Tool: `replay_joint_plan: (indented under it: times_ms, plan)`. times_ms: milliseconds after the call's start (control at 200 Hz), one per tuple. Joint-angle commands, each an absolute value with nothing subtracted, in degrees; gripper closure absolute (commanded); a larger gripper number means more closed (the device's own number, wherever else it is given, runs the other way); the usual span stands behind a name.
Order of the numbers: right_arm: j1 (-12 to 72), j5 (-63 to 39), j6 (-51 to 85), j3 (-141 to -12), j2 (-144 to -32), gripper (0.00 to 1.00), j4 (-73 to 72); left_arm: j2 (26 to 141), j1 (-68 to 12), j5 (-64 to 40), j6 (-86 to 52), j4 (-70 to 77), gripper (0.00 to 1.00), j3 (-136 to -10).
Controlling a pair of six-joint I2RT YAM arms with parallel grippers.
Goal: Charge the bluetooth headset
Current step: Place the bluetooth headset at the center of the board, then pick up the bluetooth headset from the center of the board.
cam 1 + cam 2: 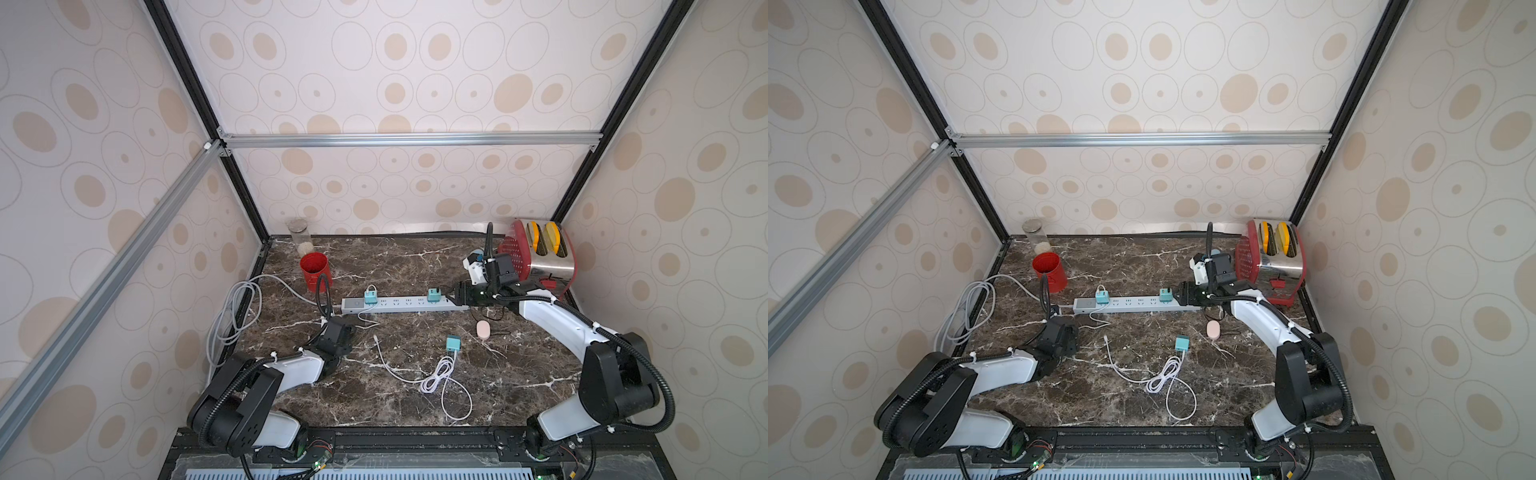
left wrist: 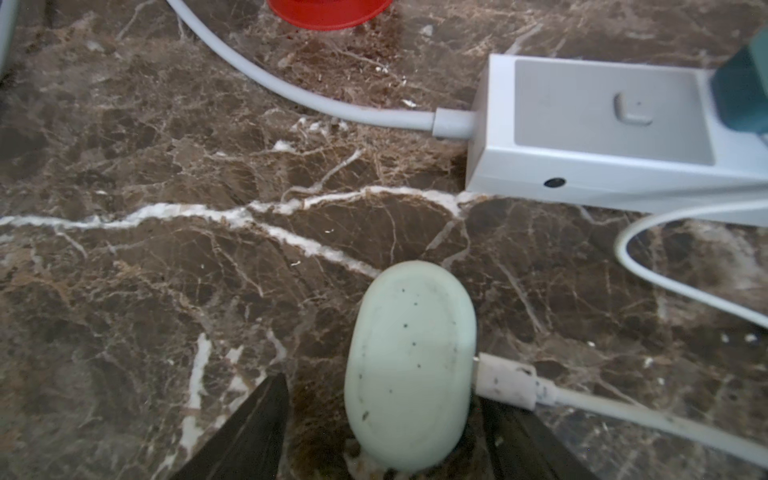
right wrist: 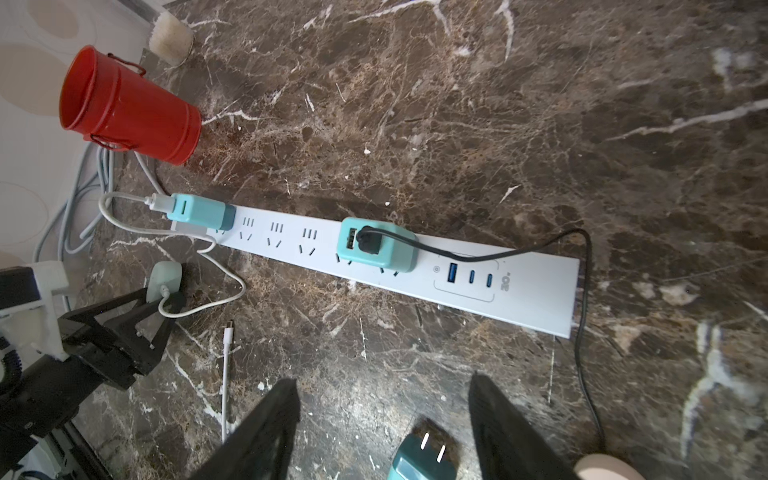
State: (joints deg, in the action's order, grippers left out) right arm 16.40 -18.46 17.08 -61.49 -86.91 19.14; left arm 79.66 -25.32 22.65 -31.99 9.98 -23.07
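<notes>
The pale green bluetooth headset case [image 2: 409, 365] lies on the marble with a white cable plug [image 2: 505, 380] in its side. My left gripper [image 2: 382, 388] is open around it, and a gap shows between one finger [image 2: 253, 432] and the case. The arm hides the case in both top views. The white cable [image 3: 216, 291] runs to a teal adapter [image 1: 370, 297] plugged into the white power strip [image 1: 399, 304]. My right gripper [image 3: 384, 382] is open and empty near the strip's right end, above a loose teal adapter [image 3: 419, 459].
A second teal adapter [image 1: 434, 296] on the strip feeds a black cable to a pink case [image 1: 483, 329]. A loose white cable [image 1: 432, 378] lies mid-table. A red cup [image 1: 316, 270] and a glass jar [image 1: 300, 237] stand back left, a toaster [image 1: 540, 253] back right.
</notes>
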Motion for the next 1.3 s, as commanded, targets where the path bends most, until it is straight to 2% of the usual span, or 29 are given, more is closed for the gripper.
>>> replay_joint_plan:
  times_ms: [0,105,240,436,526,646,821,896,1087,1187,1297]
  plan:
    - [14.96,-14.0,16.45,-59.71,-82.71,0.3,23.65,75.82,-24.94,24.76,-35.38,3.2,0.22,-25.64]
    - [14.77,-11.47,14.89,-57.94,-79.12,0.3,26.95,69.75,-24.9,26.6,-36.58,-4.46,0.17,-27.45]
    - [14.55,-12.42,12.54,-55.3,-76.02,0.36,30.25,64.45,-24.85,27.77,-37.24,-13.05,0.09,-30.14]
    - [15.0,-23.44,6.47,-50.49,-73.44,0.39,28.85,61.23,-24.72,24.77,-37.83,-20.17,0.11,-33.84]
    - [15.74,-23.92,5.1,-49.04,-73.43,0.41,28.19,59.98,-24.72,23.96,-38.47,-22.93,0.14,-35.85]
    - [21.72,-21.89,4.07,-49.54,-74.32,0.45,29.37,58.59,-24.75,21.57,-37.6,-24.46,0.17,-37.57]
    - [36.17,-18.65,-5.78,-48.6,-77.49,0.51,24.32,59.35,-24.7,18.15,-37.62,-26.18,0.19,-39.76]
    - [37.04,-19.56,-3.65,-49.38,-79.61,0.56,20.53,59.58,-23.72,15.19,-37.11,-25.64,0.2,-40.45]
    - [37.37,-19.32,4.78,-58.27,-86.12,0.58,18.15,59.77,-19.21,8.24,-34.45,-21.69,0.21,-40.89]
    - [35.67,-9.51,11.83,-60.46,-85.13,0.61,17.83,59.83,-19.12,5.95,-30.76,-19.81,0.22,-41.38]
    - [30.28,-4.06,15.86,-62.71,-83.04,0.57,18.16,61.0,-19.09,3.65,-29.99,-19.3,0.24,-42.16]
